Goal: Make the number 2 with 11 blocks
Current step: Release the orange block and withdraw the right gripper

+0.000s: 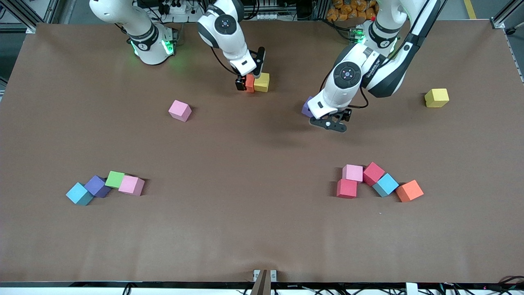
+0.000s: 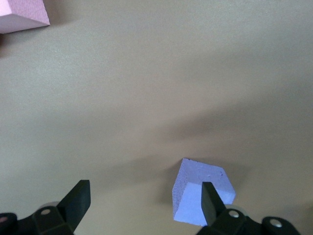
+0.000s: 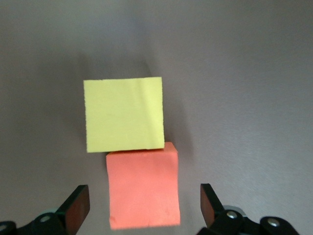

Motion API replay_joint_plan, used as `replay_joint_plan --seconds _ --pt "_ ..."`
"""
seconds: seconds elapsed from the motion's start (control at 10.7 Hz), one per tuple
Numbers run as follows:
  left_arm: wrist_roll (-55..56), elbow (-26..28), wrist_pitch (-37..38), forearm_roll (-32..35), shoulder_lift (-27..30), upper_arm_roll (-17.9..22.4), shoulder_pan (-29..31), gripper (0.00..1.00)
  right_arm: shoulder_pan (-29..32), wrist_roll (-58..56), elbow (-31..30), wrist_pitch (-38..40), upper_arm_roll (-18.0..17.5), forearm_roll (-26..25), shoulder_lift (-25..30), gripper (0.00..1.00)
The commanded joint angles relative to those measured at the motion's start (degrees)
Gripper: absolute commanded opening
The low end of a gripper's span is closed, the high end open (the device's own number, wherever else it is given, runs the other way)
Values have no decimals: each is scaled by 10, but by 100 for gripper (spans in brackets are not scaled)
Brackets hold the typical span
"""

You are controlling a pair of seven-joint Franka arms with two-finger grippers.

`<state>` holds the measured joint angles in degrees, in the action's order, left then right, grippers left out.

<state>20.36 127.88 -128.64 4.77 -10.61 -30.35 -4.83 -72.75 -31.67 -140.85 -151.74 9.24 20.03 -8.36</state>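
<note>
Right gripper (image 1: 250, 78) open, jaws standing either side of an orange block (image 1: 249, 83) that touches a yellow block (image 1: 262, 82) on the bench (image 1: 262, 229), start of the 2. Left gripper (image 1: 328, 123) open, hovering just beside a purple block (image 1: 306, 107) lying off toward one fingertip, not between them; it needs to shift sideways to centre on it.

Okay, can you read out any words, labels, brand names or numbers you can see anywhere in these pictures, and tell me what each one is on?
Left arm: dark lettering along its white link, too small and blurred to read.
Blocks, such as the pink block: plain faces, no text.
Table: no text.
Both wrist views: no text.
</note>
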Motion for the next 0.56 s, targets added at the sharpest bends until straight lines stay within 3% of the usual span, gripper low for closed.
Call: replay_joint_plan --seconds 0.0,0.47 --pt "-10 3 1 -14 12 -1 2 100 34 -25 -12 31 -1 8 53 100" --pt "-10 0 1 -14 11 -1 2 100 167 11 33 144 18 5 101 100"
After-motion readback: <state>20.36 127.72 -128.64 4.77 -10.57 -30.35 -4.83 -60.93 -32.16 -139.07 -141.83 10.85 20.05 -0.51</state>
